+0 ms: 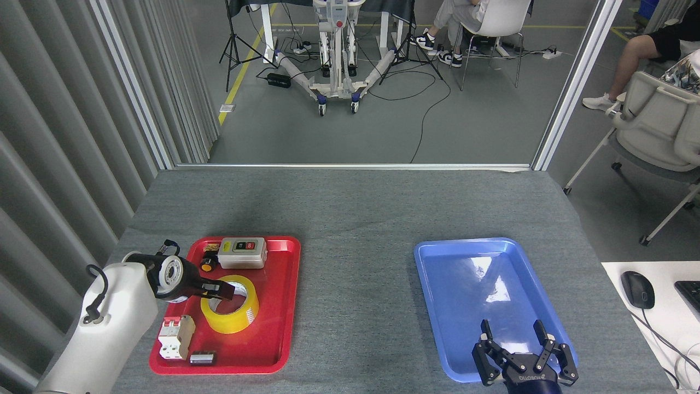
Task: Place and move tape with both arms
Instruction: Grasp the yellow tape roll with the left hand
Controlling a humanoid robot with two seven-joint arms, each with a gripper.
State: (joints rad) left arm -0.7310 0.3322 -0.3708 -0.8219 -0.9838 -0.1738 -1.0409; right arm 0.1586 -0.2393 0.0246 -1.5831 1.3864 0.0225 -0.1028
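Left gripper [221, 291] sits over the far-left rim of the tape [231, 312], which lies in the left tray [279, 306]. Switch box [242, 253] behind it; breaker [176, 337] in front-left. Right gripper [524, 350] over near edge of right tray [437, 306].

Red tray [284, 306] holds switch box [242, 252]; blue tray [437, 306] apart.

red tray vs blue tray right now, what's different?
The red plastic tray sits on the table's left side; the blue plastic tray sits on the right. The red tray holds the yellow tape roll, a grey switch box and other small parts; the blue tray holds nothing. The left gripper reaches into the red one, at the tape; the right gripper is open over the blue tray's near end. Both are rounded rectangles.
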